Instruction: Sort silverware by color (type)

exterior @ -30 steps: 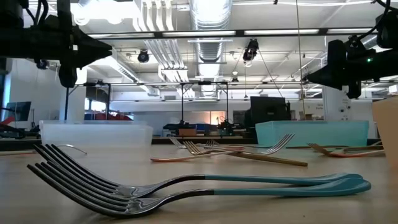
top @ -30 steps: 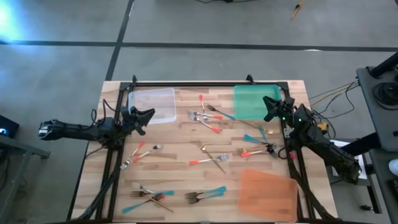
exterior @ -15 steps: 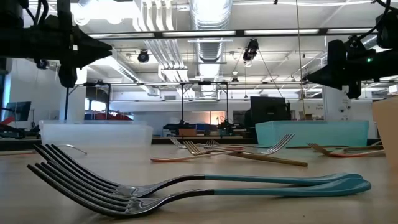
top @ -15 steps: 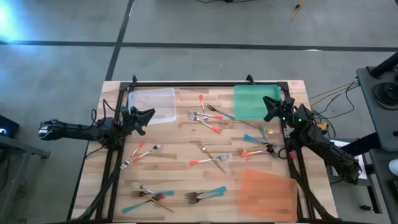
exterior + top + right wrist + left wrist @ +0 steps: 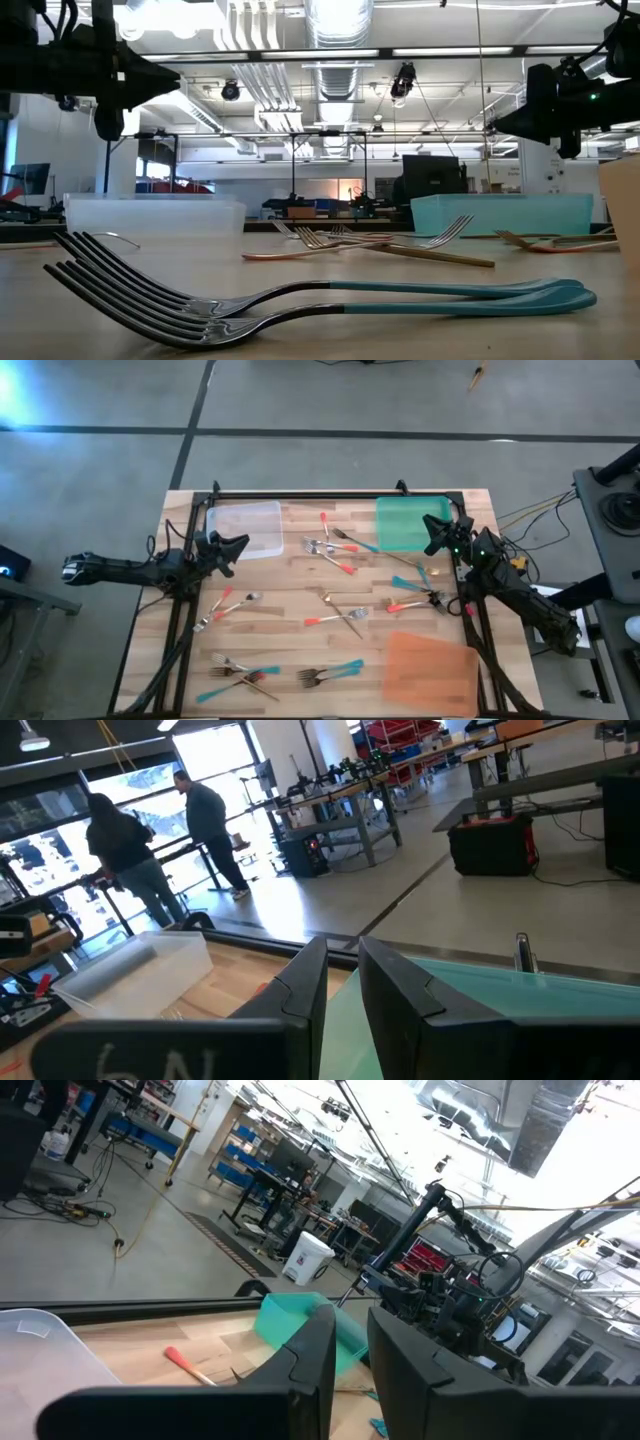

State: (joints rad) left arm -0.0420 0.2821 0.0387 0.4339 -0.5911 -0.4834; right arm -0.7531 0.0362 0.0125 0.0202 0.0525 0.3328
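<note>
Nothing is sorted yet: the silverware (image 5: pixel 335 615) lies scattered over the middle and near part of the bench (image 5: pixel 300 595), none in a tray. The left tool (image 5: pixel 232 544) hovers by the clear tray (image 5: pixel 262 520) at the far left corner, the right tool (image 5: pixel 432 525) over the green tray (image 5: pixel 400 520) at the far right; each stands at a narrow gap, holding nothing. A sound start is an isolated piece, gripped across its handle and lifted clear of its neighbours. Trays number three, the orange tray (image 5: pixel 432 670) at the near right; roughly twenty utensils show, though overlapping clusters prevent an exact count by colour.
</note>
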